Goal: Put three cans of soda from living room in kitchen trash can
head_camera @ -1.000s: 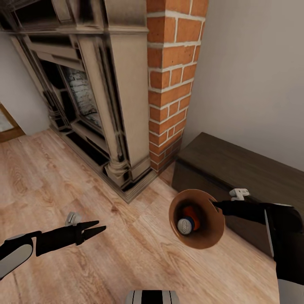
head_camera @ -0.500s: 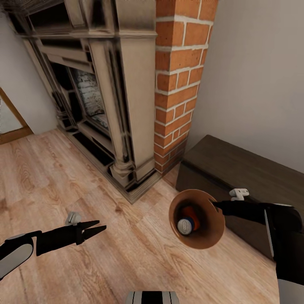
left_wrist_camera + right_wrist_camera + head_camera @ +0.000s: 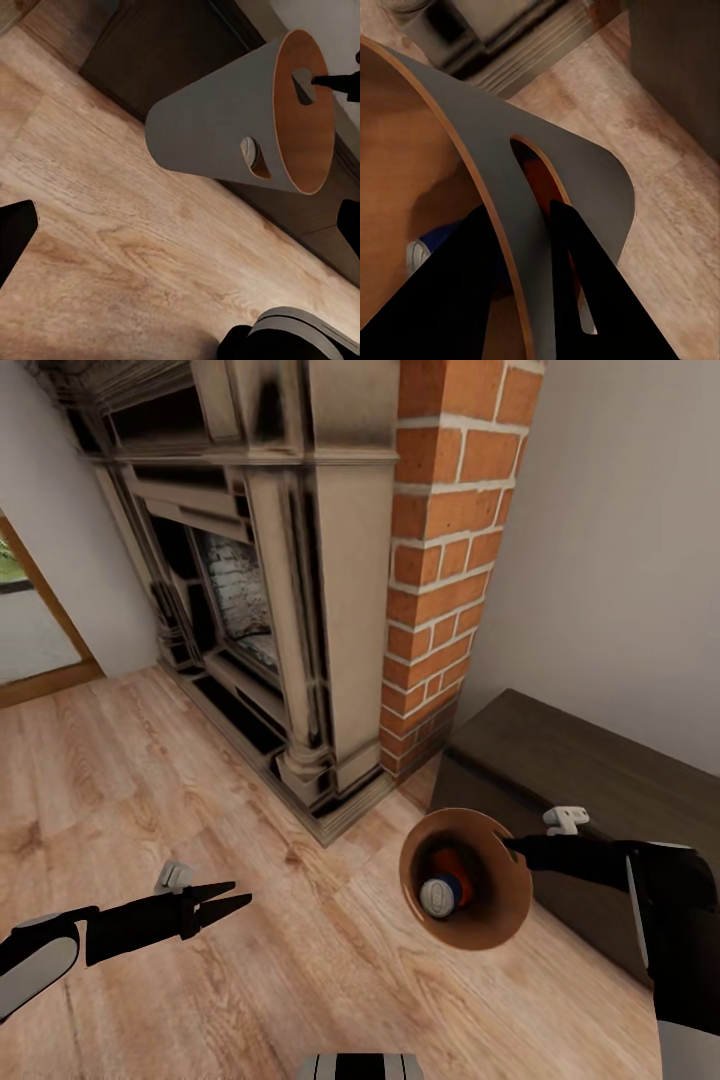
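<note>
Right gripper (image 3: 512, 847) is clamped on the rim of the bin (image 3: 500, 915), one finger (image 3: 457, 300) inside the wall, the other outside. The bin is held off the floor (image 3: 150, 780), tilted, its mouth toward the camera, at right near a dark cabinet (image 3: 590, 760). Inside lie a blue can (image 3: 440, 895) and an orange can (image 3: 450, 860). Left gripper (image 3: 232, 896) hangs at near left, jaws wide open, empty. Fireplace (image 3: 270, 610) and brick chimney (image 3: 450, 560) stand far.
</note>
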### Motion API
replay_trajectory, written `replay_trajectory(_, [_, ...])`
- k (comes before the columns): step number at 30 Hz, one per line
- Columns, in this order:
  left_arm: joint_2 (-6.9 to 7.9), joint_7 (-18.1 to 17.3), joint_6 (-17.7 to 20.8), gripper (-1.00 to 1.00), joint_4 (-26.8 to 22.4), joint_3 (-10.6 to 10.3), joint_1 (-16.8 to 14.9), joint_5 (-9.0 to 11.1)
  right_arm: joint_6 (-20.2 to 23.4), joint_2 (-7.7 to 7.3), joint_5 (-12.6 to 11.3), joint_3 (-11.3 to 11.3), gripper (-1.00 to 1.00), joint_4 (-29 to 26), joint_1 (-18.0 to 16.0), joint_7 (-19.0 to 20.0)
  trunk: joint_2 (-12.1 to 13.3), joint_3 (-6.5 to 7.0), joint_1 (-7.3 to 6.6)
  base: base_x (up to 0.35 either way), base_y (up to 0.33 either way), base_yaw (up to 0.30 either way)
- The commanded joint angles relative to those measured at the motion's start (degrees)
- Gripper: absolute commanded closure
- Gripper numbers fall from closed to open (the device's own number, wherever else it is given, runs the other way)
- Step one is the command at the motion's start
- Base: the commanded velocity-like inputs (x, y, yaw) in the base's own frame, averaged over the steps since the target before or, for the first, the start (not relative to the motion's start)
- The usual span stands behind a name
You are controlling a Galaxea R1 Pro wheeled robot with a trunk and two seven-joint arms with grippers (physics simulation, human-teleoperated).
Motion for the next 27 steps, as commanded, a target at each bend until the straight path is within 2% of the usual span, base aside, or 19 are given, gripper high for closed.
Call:
replay_trajectory(1, [0.00, 0.00, 0.00, -1.00, 0.00, 0.00, 0.00, 0.00, 0.75, 0.01, -1.40, 0.00, 1.00, -0.02, 0.00, 0.09, 0.00, 0.07, 0.00, 0.000, 0.000, 0.214])
replay_trajectory(27, [-0.07, -0.09, -0.08, -1.00, 0.00, 0.00, 0.00, 0.01, 0.75, 0.01, -1.40, 0.06, 1.00, -0.02, -0.01, 0.00, 0.00, 1.35, 0.00, 0.000, 0.000, 0.247])
